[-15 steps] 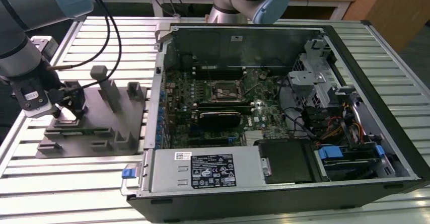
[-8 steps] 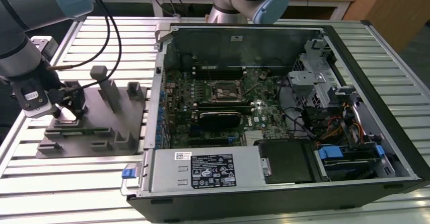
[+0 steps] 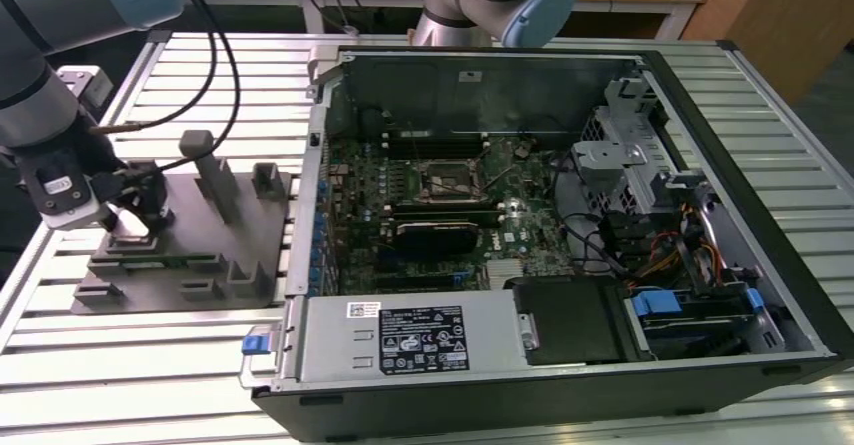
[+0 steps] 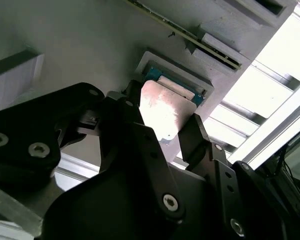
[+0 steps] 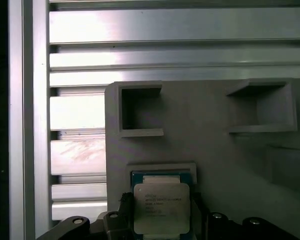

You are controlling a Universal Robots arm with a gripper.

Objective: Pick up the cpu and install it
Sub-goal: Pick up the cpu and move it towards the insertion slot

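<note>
My two black fingers [image 4: 192,131] sit nearest the lens in the second wrist view, standing on opposite edges of the cpu [image 4: 165,107]. The jaws appear clamped on it, with no gap visible at either side.

The cpu [image 5: 161,207] rests in a shallow square pocket of the grey fixture tray [image 5: 210,155]. Whether it has been lifted off the pocket floor, I cannot tell. It lies flat, silver face up, with a bluish rim showing around it. It is near square, with its edges parallel to the pocket walls and its slightly longer side running away from my wrist.

In the exterior view, my gripper [image 3: 134,215] is at the tray's [image 3: 187,270] end toward the exterior view's left, on the slatted table [image 3: 134,365]. The open computer case [image 3: 467,80] lies just beside the tray and holds the motherboard [image 3: 441,200].
</note>
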